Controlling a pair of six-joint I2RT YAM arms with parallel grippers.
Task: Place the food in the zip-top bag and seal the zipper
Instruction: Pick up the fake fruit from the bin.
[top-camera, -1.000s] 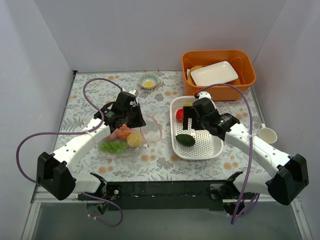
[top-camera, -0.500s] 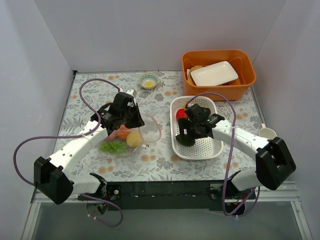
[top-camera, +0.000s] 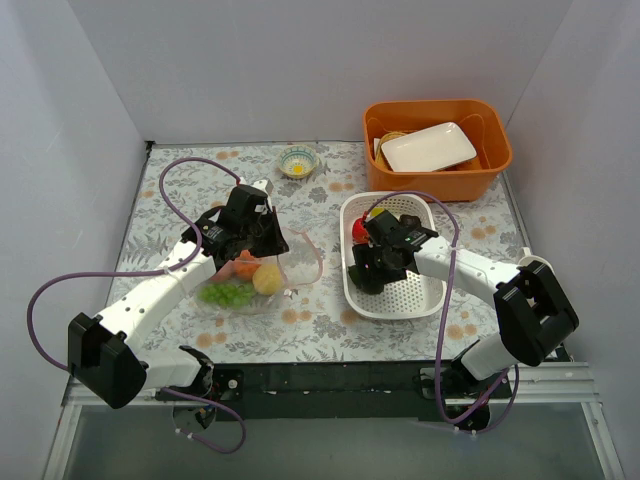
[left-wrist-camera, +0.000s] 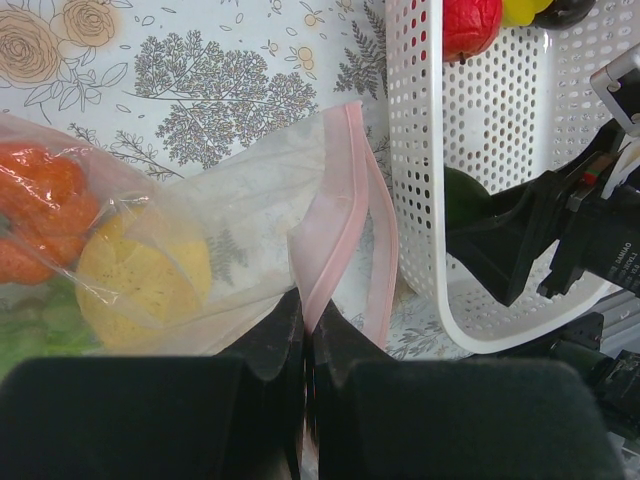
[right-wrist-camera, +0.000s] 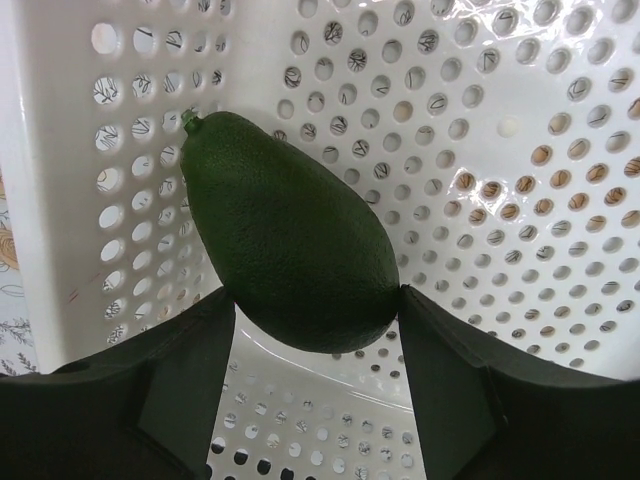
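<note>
The clear zip-top bag (top-camera: 250, 282) lies left of centre with an orange fruit (left-wrist-camera: 40, 200), a yellow fruit (left-wrist-camera: 140, 275) and green grapes (top-camera: 228, 294) inside. My left gripper (left-wrist-camera: 308, 310) is shut on the bag's mouth at the pink zipper (left-wrist-camera: 345, 200), which stands apart in a loop. In the white basket (top-camera: 425, 290), my right gripper (right-wrist-camera: 318, 310) is down around the dark green avocado (right-wrist-camera: 290, 240), with a finger touching each side of its wide end. A red fruit (top-camera: 358, 229) and a yellow fruit (left-wrist-camera: 525, 10) sit at the basket's far end.
At the back right, an orange bin (top-camera: 490, 165) holds a white plate (top-camera: 428, 147). A small bowl (top-camera: 298, 161) sits at the back centre. A white cup (top-camera: 535, 268) stands right of the basket. The basket's wall is close to the bag's mouth.
My right gripper has dropped toward the near left of the basket and come down onto the avocado. The left gripper has kept its hold on the bag with a slight shift.
</note>
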